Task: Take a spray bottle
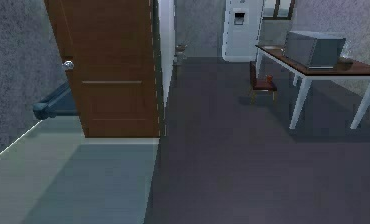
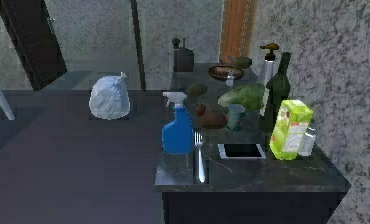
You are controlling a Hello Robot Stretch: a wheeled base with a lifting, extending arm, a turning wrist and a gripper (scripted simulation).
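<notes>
Brown wooden door [image 1: 108, 65] at 10 o'clock in the forward view, round knob [image 1: 68, 65] near its left edge. White-legged bench [image 1: 323, 72] at 2 o'clock carries a grey box [image 1: 315, 47]. Red chair [image 1: 261, 82] just beside it. White appliance [image 1: 241, 28] at 1 o'clock, by the far wall.

Arm side view: dark bench [image 2: 293, 178] at 4 o'clock. Blue spray bottle [image 2: 177, 130], white trigger head, stands upright at the bench's left edge. Fork [image 2: 200, 158] just beside it, at its 5 o'clock. Phone [image 2: 241, 151] lies flat at its 3 o'clock. Yellow-green carton [image 2: 288, 128] at the phone's 2 o'clock, dark glass bottle [image 2: 280, 92] behind it. White bag [image 2: 110, 96] on the floor at 10 o'clock. Pincer state: cannot tell.
</notes>
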